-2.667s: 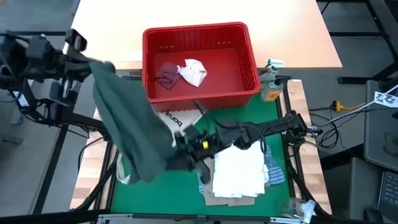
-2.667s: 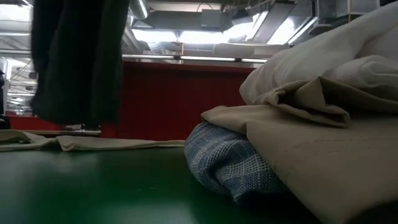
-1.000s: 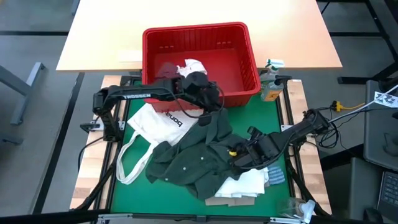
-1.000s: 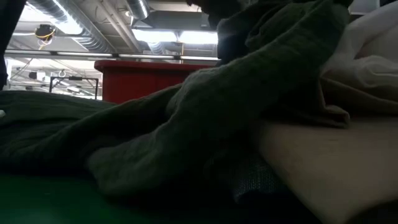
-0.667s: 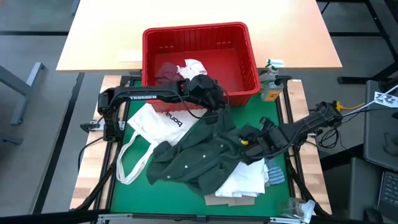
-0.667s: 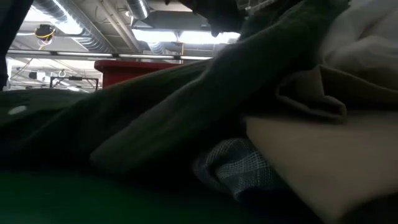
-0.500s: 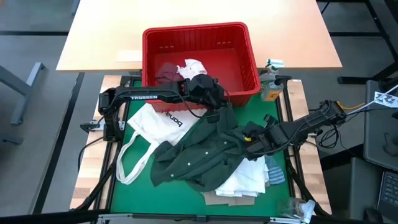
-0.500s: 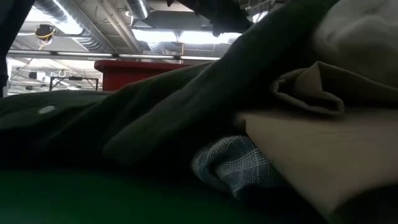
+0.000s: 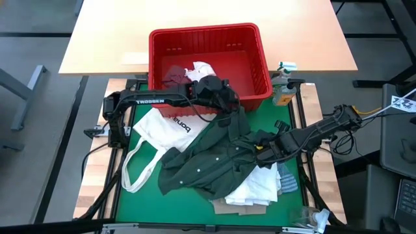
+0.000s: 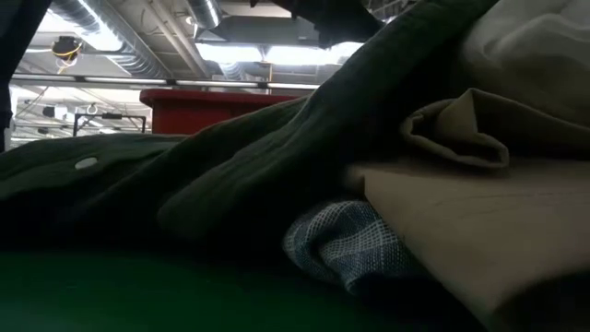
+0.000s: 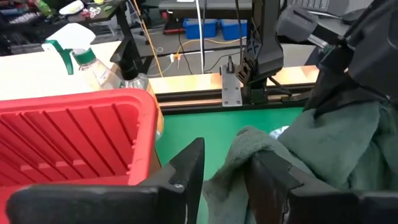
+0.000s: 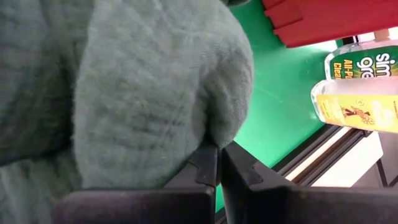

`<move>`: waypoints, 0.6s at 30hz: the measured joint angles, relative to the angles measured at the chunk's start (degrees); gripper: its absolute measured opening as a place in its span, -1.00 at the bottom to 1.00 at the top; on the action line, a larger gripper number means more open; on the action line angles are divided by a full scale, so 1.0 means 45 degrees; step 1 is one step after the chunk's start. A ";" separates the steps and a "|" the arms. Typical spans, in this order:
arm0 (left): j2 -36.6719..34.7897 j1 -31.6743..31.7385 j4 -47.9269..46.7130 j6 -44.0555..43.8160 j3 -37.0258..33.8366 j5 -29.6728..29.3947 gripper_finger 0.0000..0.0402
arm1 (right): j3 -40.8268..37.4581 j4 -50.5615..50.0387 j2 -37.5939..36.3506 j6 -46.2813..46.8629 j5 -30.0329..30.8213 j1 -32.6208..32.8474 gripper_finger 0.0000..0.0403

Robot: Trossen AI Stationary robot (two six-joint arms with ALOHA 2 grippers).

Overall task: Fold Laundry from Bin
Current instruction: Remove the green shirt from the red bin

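Note:
The dark green-grey top (image 9: 208, 162) lies spread across the green mat, its near right part draped over a stack of folded laundry: a white shirt (image 9: 257, 188), a blue-striped cloth (image 10: 341, 244) and a tan shirt (image 10: 479, 212). My right gripper (image 9: 259, 151) is shut on the top's right part. My left gripper (image 11: 224, 168) hovers open just in front of the red bin (image 9: 205, 29), its fingers on either side of a raised fold of the top (image 11: 244, 144). I cannot tell whether they touch that fold. My right gripper pinches a bunched fold of the top (image 12: 211, 134) between its two shut fingers. The fingers slant down from the table's right side. The cloth rises to the fingers there, while the rest lies slack on the mat and on the stack.
A white tote bag (image 9: 166, 127) with long straps lies on the mat's left part, partly under the top. Small maroon (image 9: 172, 70) and white (image 9: 200, 67) pieces lie in the bin. A spray bottle (image 9: 283, 91) stands at the bin's right corner.
My right gripper has gone toward the table's right and far edges, still shut on the top. The top's right part has been drawn along with it. That part has come down onto the stack, and less of the white shirt shows.

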 joint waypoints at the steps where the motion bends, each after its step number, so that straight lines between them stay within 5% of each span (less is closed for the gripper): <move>1: -0.0009 0.0005 0.0004 0.0001 0.0028 0.0000 -0.48 | 0.0000 -0.0004 0.0000 0.0000 -0.0023 0.0000 -0.97; 7: -0.0044 0.0007 -0.0062 0.0009 0.0041 0.0144 -0.48 | 0.0000 -0.0014 0.0005 -0.0010 -0.0066 0.0000 -0.92; 18: -0.0878 0.0320 -0.1055 0.0011 0.0056 0.0126 -0.48 | 0.0000 -0.0034 0.0010 -0.0665 -0.0446 -0.0001 -0.39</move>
